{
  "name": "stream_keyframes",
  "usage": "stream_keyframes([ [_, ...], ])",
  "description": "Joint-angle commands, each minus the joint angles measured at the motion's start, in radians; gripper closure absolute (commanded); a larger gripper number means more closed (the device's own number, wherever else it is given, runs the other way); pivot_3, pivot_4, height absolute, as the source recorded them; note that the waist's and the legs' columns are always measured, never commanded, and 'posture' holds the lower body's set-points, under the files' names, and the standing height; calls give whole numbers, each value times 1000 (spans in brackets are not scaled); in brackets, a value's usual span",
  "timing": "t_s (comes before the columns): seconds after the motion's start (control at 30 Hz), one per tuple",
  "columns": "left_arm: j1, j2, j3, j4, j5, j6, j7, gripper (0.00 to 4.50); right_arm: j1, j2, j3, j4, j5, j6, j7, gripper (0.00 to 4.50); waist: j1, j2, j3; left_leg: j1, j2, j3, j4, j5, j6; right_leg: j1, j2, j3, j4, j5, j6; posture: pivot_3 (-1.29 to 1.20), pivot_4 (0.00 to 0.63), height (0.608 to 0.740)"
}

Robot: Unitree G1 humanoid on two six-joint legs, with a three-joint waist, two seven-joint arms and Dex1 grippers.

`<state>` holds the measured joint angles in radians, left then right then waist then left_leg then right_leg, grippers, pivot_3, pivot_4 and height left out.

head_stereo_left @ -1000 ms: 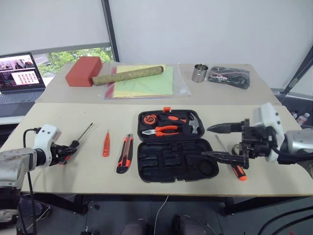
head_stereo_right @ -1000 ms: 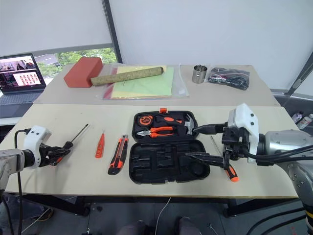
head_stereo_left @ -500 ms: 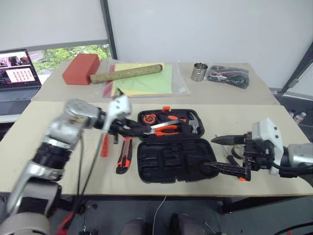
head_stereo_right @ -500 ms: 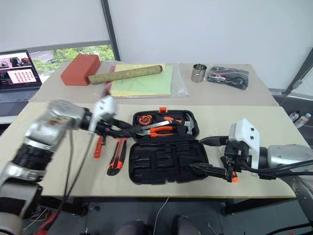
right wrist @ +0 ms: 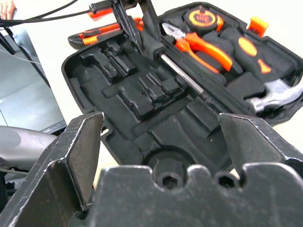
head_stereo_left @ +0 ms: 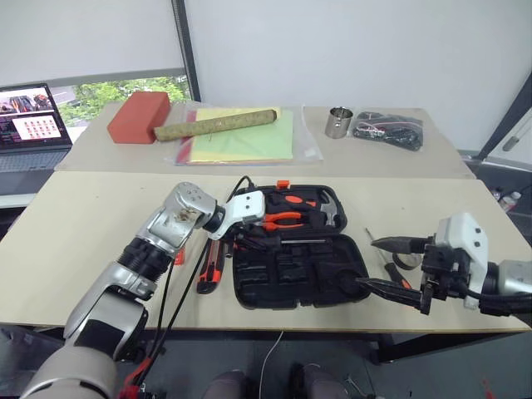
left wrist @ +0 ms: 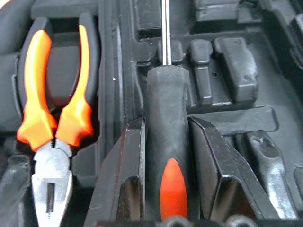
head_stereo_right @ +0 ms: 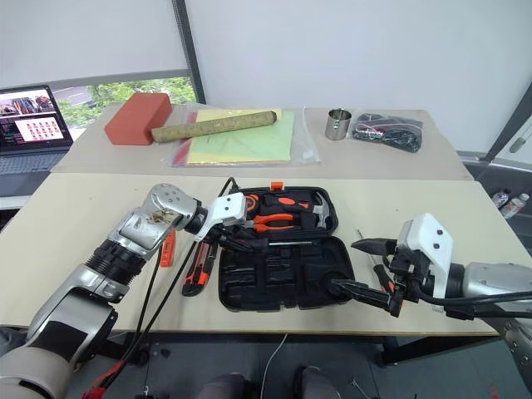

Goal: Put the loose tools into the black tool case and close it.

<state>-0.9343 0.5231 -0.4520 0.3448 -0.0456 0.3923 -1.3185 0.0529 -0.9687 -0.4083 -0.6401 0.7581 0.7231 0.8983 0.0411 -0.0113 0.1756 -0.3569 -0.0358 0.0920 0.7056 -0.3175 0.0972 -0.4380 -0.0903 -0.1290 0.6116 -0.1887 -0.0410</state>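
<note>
Left wrist view: a screwdriver is being gripped by the left jaws over the black tool case, just right of the pliers. It should be lined up with its slot before being let go. The right jaws are being held wide apart, empty.

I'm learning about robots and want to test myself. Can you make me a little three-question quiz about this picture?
1. True or false: the left gripper is shut on a screwdriver.
2. The black tool case is: A) open, B) closed.
3. Fill in: the orange-handled ____ lie in the case's far half beside the hammer.

Key: 1 true. 2 A. 3 pliers. Bonus fact: the right gripper is open, holding nothing, and the utility knife lies on the table.
</note>
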Motion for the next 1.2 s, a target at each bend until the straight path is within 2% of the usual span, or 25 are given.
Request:
stream_keyframes([
  [0.03, -18, -12, 5, -1, 15, -14, -8, 3604, -11, 5, -36, -23, 3, -19, -22, 0, 0, 0, 0, 0, 0, 0, 0, 0, 0, 0, 0, 0, 0, 0, 0, 0, 150, 737],
  [0.4, -21, -53, 0, 2, 45, 3, -10, 3604, -9, 20, -30, -22, 3, -22, -47, 0, 1, 0, 0, -2, 0, -1, 1, 0, 1, -1, 0, -1, 0, 1, -1, 0, 150, 737],
  [0.47, -24, -57, 3, 5, 46, 3, -15, 2584, -10, 22, -31, -21, 3, -22, -48, 0, 1, 0, 0, -2, 0, -1, 1, 1, 1, -1, 0, -1, 0, 1, -1, 0, 150, 737],
  [0.5, -28, -59, 11, -6, 35, 17, -23, 2382, -10, 22, -32, -21, 4, -21, -48, 0, 2, 0, 0, -2, 0, -1, 1, 1, 1, -1, 0, -1, 0, 1, -1, 0, 150, 737],
  [0.67, -47, -68, 59, -82, -33, 103, -48, 518, -7, 24, -38, -23, 9, -20, -47, 0, 2, 0, 0, -5, 0, -2, 6, 0, 1, -1, 0, -2, 1, 0, 1, 0, 150, 737],
  [0.73, -46, -67, 63, -105, -43, 121, -49, 518, -6, 25, -40, -24, 11, -20, -47, 0, 2, 0, 0, -6, 0, -3, 7, 0, 1, -2, 0, -2, 1, 0, 2, 0, 150, 737],
  [0.77, -44, -67, 63, -112, -45, 126, -47, 674, -5, 25, -41, -24, 11, -19, -47, 0, 2, 0, 0, -6, 0, -3, 7, 0, 1, -2, 0, -2, 1, 0, 3, 0, 150, 737],
  [0.83, -38, -69, 57, -116, -39, 121, -35, 1285, -2, 26, -44, -25, 12, -20, -46, 0, 2, 0, 0, -6, 0, -3, 7, 0, 1, -1, 0, -2, 1, 0, 2, 0, 150, 737],
  [1.03, -23, -71, 26, -76, -8, 52, -21, 3653, -7, 23, -52, -24, 18, -16, -46, 0, 2, 0, 0, -6, 0, -3, 7, 0, 1, -1, 0, -2, 1, 2, -1, 0, 150, 737],
  [1.1, -23, -74, 16, -50, 8, 27, -15, 4312, -9, 22, -53, -23, 18, -15, -47, 0, 2, 0, 0, -6, 0, -3, 7, 0, 1, -1, 0, -3, 1, 2, -1, 0, 150, 737],
  [1.2, -27, -89, 6, -7, 29, 2, 0, 4428, -7, 21, -54, -22, 17, -16, -49, 0, 3, 0, 0, -6, 0, -3, 7, 0, 2, -1, 0, -3, 1, 2, -1, 0, 150, 737],
])
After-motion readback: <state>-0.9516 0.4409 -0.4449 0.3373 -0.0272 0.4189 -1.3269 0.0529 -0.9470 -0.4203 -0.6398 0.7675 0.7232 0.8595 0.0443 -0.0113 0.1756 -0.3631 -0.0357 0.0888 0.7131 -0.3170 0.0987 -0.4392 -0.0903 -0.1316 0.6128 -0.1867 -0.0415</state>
